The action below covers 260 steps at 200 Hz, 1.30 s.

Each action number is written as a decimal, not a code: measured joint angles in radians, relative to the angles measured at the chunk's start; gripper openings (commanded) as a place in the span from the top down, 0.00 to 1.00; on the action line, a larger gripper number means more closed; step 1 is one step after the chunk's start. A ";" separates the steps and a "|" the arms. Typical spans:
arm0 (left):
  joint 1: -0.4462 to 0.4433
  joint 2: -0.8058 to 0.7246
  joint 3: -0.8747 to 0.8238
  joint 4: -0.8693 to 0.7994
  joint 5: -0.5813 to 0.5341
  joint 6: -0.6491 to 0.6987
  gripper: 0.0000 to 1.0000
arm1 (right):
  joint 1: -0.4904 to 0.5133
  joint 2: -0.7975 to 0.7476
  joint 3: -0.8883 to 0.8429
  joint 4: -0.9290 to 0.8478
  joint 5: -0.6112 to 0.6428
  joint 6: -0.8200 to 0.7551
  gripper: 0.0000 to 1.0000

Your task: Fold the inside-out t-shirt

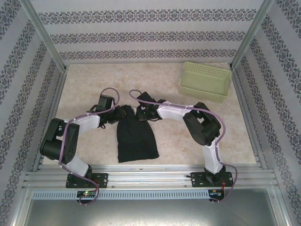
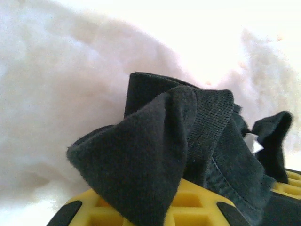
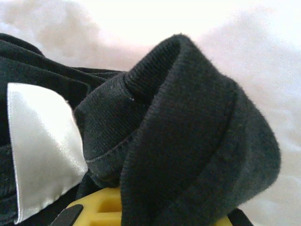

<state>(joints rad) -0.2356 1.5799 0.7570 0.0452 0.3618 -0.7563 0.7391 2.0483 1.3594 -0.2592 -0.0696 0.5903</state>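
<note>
Left jaws and right jaws both pinched shut on bunched collar of shirt (image 1: 136,139), its body spread smooth on desk (image 1: 84,94); could lift a twisted wad with grips so close by tag (image 3: 42,150), or lose thick rib if pulled apart fast.

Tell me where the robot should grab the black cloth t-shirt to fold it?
At the far, neck end of the soft black short-sleeved t-shirt, one hand from each side. The ribbed neckband by the shiny white tag bunches into a thick ridge, easy to pinch. The left hand and right hand look shut on it there.
</note>
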 measured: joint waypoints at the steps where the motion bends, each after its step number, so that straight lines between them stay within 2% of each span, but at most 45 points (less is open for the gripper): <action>1: 0.000 -0.002 0.000 0.000 0.000 0.000 0.96 | -0.002 -0.003 -0.004 0.002 0.000 0.002 0.96; 19: 0.002 -0.050 -0.002 0.001 0.001 0.000 0.98 | -0.026 -0.037 -0.049 0.023 -0.002 0.011 1.00; 47: 0.016 -0.116 0.000 0.001 0.005 0.006 1.00 | -0.067 -0.092 -0.083 0.055 -0.014 0.014 1.00; 100: 0.072 -0.116 0.116 -0.023 0.028 0.008 1.00 | -0.129 -0.199 -0.086 0.154 -0.068 0.014 1.00; 126: 0.098 -0.089 0.273 -0.053 0.049 0.007 1.00 | -0.164 -0.206 -0.011 0.161 -0.086 0.010 1.00; 148: 0.135 -0.055 0.435 -0.064 0.073 0.006 1.00 | -0.188 -0.206 0.120 0.157 -0.096 -0.006 1.00; 172: 0.166 -0.086 0.488 -0.056 0.095 0.007 1.00 | -0.194 -0.231 0.199 0.192 -0.106 -0.034 1.00; 187: 0.168 -0.158 0.417 -0.016 0.112 -0.002 1.00 | -0.186 -0.273 0.168 0.211 -0.111 -0.048 1.00; 212: 0.155 -0.356 0.134 0.078 0.156 -0.047 1.00 | -0.144 -0.378 -0.018 0.267 -0.111 -0.060 1.00; 237: 0.105 -0.497 -0.109 0.074 0.181 -0.065 1.00 | -0.069 -0.467 -0.253 0.266 -0.089 -0.062 1.00; 260: 0.078 -0.587 -0.261 0.035 0.192 -0.085 1.00 | -0.006 -0.496 -0.365 0.219 -0.065 -0.053 1.00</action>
<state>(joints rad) -0.1574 0.9932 0.4961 0.0803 0.5537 -0.8417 0.7326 1.5524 0.9939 -0.0402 -0.1345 0.5369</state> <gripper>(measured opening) 0.089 0.094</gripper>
